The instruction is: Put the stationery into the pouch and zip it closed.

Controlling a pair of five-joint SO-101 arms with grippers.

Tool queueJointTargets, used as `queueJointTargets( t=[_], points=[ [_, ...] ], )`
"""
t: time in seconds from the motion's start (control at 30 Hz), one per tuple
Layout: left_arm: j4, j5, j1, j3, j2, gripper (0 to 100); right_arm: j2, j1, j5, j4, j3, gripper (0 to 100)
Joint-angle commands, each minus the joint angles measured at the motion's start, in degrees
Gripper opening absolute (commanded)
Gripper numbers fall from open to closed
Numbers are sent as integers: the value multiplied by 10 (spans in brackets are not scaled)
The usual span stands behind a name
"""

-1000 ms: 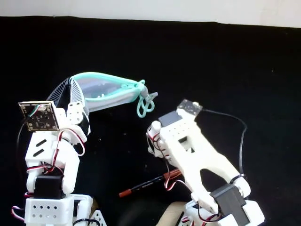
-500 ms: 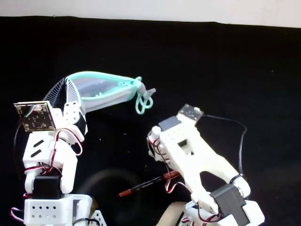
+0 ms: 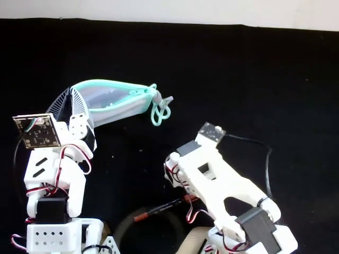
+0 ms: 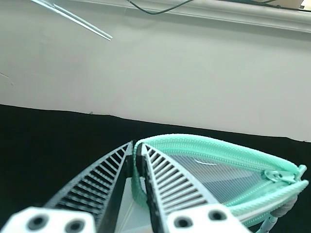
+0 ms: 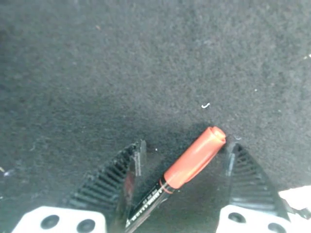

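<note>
The clear pouch with a mint-green zip hangs above the table at the left, its mouth gaping. My left gripper is shut on one end of it. In the left wrist view the fingers pinch the zip edge of the pouch, and the slider sits at the far end. A black pen with a red cap lies on the black table near the front. My right gripper stands open low over the table, with the pen's red cap between its fingers, apart from both.
A mint cord loop dangles from the pouch's far end. A tan object shows at the front edge between the two arm bases. Black table stretches wide behind and to the right.
The right arm has drawn back toward the front, over the pen. The left arm has shifted the pouch slightly to the left.
</note>
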Motion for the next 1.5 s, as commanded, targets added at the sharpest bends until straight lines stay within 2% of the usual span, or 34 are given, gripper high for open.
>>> queueJointTargets(
  t=[0.0, 0.1, 0.17, 0.47, 0.67, 0.8, 1.0, 1.47],
  points=[
    [4, 5, -13, 49, 49, 7, -1, -4, -5, -6, 0, 121],
    [4, 5, -13, 50, 49, 7, -1, 0, -3, -7, 0, 1],
    [4, 5, -13, 50, 49, 7, -1, 3, -3, -14, 0, 22],
    [4, 5, -13, 50, 49, 7, -7, 33, -1, -11, -7, 5],
    [4, 5, -13, 50, 49, 7, -8, 114, 80, -11, -36, 5],
    [4, 5, -13, 50, 49, 7, -8, 189, 115, -10, -103, 5],
    [4, 5, -13, 50, 49, 7, -9, 262, 144, -10, -214, 5],
    [4, 5, -10, 50, 46, 7, -9, 286, 176, 88, -533, 5]
  ],
)
